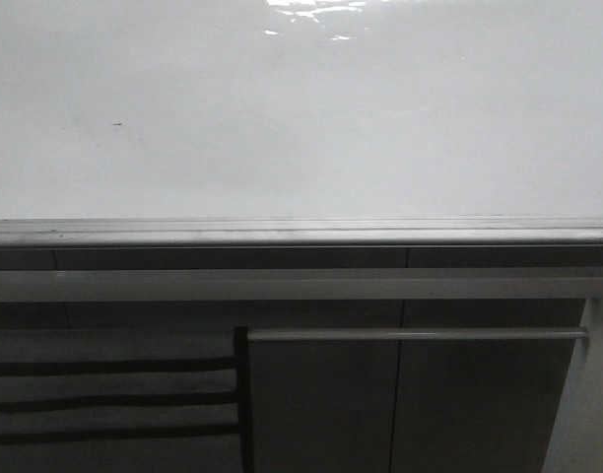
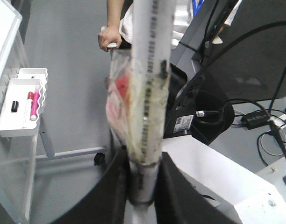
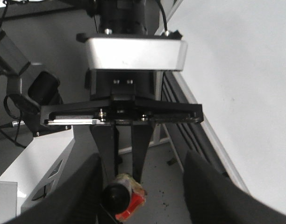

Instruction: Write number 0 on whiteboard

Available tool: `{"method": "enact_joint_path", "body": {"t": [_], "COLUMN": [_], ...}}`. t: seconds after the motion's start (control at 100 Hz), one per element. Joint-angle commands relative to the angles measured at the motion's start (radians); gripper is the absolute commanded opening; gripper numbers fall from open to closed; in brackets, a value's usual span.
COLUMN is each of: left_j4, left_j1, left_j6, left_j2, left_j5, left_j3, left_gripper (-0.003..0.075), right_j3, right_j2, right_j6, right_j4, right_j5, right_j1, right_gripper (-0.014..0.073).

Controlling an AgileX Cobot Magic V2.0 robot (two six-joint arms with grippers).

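Nothing drawn yet: whiteboard point(image 1: 301, 108) bare. Left gripper point(image 2: 144, 184) clamped on marker point(image 2: 150, 93); right gripper point(image 3: 140, 186) spread apart, empty. Whole 0 left.

White tray point(image 2: 7, 122) — pink marker point(image 2: 34, 105) inside

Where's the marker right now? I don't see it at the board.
The marker is clamped in the left gripper, seen in the left wrist view pointing away from the fingers, away from the whiteboard. The right wrist view shows that gripper too.
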Motion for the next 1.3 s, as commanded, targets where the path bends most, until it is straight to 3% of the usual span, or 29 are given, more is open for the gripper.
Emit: {"method": "enact_joint_path", "body": {"t": [0.0, 0.14, 0.57, 0.67, 0.85, 1.02, 1.1, 1.22, 1.29], "left_j4": [-0.005, -0.005, -0.005, -0.005, -0.005, -0.005, -0.005, -0.005, -0.005], "left_j1": [-0.003, -0.003, -0.003, -0.003, -0.003, -0.003, -0.003, -0.003, -0.003], "left_j6": [0.007, 0.008, 0.009, 0.009, 0.009, 0.009, 0.002, -0.034, -0.044], "left_j2": [-0.021, -0.021, -0.021, -0.021, -0.021, -0.021, -0.027, -0.051, -0.076], "left_j5": [0.014, 0.014, 0.014, 0.012, 0.012, 0.003, -0.010, -0.039, -0.044], "left_j3": [-0.026, -0.026, -0.026, -0.026, -0.026, -0.028, -0.028, -0.028, -0.028], "left_gripper": [-0.0020, -0.0020, -0.0020, -0.0020, -0.0020, -0.0008, 0.0087, 0.0395, 0.0507], "right_j3": [-0.033, -0.033, -0.035, -0.035, -0.035, -0.035, -0.035, -0.035, -0.030], "right_j2": [0.030, 0.068, 0.088, 0.088, 0.090, 0.090, 0.084, 0.055, 0.028], "right_j6": [0.043, 0.072, 0.103, 0.111, 0.117, 0.117, 0.120, 0.158, 0.189], "right_j4": [-0.053, -0.155, -0.158, -0.167, -0.179, -0.194, -0.248, -0.333, -0.372], "right_j5": [-0.014, -0.005, 0.031, 0.043, 0.056, 0.050, 0.018, -0.059, -0.106], "right_j1": [0.048, 0.121, 0.145, 0.145, 0.145, 0.145, 0.145, 0.145, 0.145], "right_gripper": [0.0330, 0.0330, 0.0311, 0.0204, -0.0072, -0.0069, -0.0067, -0.0067, -0.0067]}}
